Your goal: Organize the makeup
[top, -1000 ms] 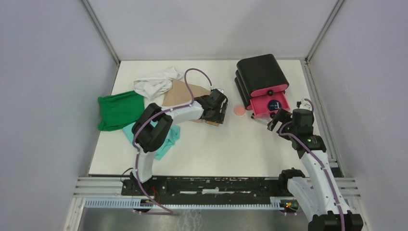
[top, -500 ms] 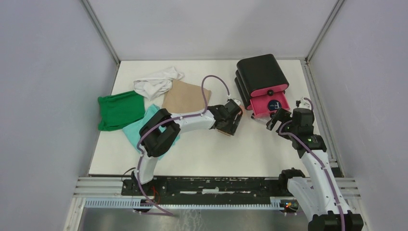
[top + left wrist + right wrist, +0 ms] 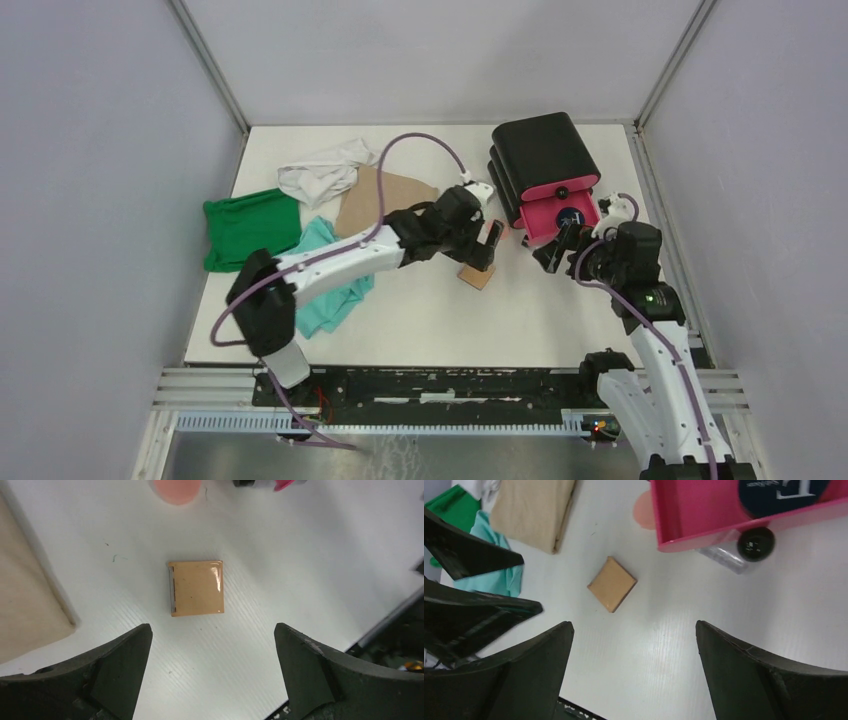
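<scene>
The glossy tan square pad [image 3: 196, 588] is seen lying flat on the white table [image 3: 300, 555], untouched, below the left gripper [image 3: 212, 630], whose jaws are spread wide. The right gripper [image 3: 634, 625] is likewise spread, with nothing held. A salmon-pink round puff [image 3: 643, 511] lies just beside the open pink plastic drawer [image 3: 694, 525], in which a dark round jar [image 3: 781, 492] is set. A clear black-capped vial [image 3: 736, 552] lies just before the drawer's front.

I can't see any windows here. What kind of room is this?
Probably a robot lab's test booth: plain grey walls box in a white table, and the left arm and right arm are bolted to a metal rail.
</scene>
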